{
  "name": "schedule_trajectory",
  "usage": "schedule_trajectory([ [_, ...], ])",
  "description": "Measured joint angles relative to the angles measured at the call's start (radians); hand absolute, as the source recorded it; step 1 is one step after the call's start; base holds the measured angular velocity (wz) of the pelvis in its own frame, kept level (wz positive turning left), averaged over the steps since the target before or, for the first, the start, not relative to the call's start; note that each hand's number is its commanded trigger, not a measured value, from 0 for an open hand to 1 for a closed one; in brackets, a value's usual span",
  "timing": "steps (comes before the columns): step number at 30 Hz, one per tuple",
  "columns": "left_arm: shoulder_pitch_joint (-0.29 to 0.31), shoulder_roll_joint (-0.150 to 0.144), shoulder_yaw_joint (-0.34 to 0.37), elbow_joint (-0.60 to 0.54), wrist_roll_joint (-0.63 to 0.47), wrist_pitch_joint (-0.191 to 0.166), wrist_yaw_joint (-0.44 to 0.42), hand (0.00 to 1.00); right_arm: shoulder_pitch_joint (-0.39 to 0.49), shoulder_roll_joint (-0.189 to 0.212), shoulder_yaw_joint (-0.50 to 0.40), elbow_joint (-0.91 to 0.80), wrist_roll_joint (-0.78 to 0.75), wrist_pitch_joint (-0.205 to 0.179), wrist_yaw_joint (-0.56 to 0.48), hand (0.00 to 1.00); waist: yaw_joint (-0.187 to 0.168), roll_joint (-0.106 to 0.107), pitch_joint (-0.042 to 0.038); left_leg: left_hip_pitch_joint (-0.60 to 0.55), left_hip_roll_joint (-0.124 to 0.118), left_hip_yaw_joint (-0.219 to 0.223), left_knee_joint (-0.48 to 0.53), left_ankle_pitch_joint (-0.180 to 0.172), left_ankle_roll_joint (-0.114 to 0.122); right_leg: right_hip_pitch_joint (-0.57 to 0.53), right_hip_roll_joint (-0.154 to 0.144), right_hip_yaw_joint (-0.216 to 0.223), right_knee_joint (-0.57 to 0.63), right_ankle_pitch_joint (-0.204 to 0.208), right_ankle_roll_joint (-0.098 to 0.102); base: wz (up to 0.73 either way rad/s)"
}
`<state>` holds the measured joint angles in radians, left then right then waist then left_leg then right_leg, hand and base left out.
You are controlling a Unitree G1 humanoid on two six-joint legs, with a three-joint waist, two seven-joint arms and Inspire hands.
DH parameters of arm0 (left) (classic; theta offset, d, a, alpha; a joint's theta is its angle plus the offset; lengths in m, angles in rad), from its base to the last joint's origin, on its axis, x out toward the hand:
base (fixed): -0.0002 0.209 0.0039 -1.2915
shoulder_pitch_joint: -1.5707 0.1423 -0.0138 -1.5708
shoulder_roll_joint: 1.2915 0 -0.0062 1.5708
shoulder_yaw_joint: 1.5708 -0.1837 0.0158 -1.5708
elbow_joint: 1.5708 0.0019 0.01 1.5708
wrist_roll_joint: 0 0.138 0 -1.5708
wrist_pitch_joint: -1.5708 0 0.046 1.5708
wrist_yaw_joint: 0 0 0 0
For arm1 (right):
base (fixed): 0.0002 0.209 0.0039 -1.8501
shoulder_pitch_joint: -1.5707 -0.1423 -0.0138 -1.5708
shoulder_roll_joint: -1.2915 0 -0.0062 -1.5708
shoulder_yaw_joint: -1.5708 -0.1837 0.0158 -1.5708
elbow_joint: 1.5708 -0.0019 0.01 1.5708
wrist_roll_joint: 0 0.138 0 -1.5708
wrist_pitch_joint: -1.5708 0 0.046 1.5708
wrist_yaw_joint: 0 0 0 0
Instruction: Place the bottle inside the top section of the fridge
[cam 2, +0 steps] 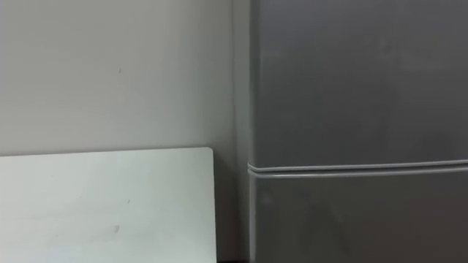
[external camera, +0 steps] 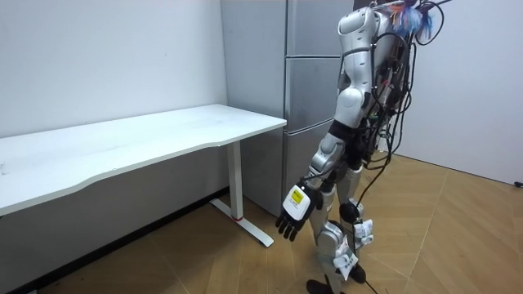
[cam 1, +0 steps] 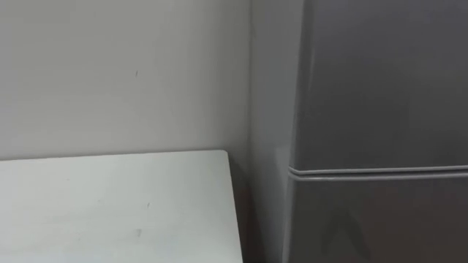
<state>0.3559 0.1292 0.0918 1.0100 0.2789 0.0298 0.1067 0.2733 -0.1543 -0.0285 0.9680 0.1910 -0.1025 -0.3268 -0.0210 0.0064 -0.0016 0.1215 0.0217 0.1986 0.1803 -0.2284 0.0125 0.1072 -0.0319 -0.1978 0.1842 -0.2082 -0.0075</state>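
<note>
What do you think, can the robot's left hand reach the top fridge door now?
Probably yes, once the arm lifts: the left hand hangs open at its side, the robot stands close before the shut upper fridge door, and nothing shows between them.

You have no text, number, brand or sign that can be read in these views. The one label point(external camera: 297, 198), yellow and white, sits on the back of the left hand point(external camera: 288, 220) in the room view. Its print is too small to make out.
</note>
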Motion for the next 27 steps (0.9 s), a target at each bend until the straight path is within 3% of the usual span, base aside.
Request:
schedule_trajectory([
  [5,-0.019,0.0,-0.037,0.0,0.032,0.008,-0.002,0.0,-0.016,0.002,0.056,0.007,-0.017,0.008,0.101,0.0,0.0,0.003,0.0011,-0.006,-0.003,-0.011,0.008,0.0,0.0,0.008,-0.002,-0.017,-0.001,0.0,0.0,0.1],
  [15,-0.034,-0.005,-0.039,0.002,0.067,0.009,-0.003,0.0,-0.024,0.007,0.067,0.016,-0.086,0.012,0.244,0.0,0.001,-0.006,0.0014,-0.023,-0.011,-0.045,0.019,0.0,0.0,0.013,-0.004,-0.037,-0.016,-0.001,0.001,0.07],
  [27,-0.039,-0.005,-0.039,0.027,0.073,0.013,-0.003,0.0,-0.048,0.008,0.068,0.043,-0.087,0.017,0.3,0.0,0.003,-0.014,0.0032,-0.03,-0.016,-0.064,0.021,0.0,0.0,0.014,-0.009,-0.055,-0.02,-0.007,0.004,0.04],
])
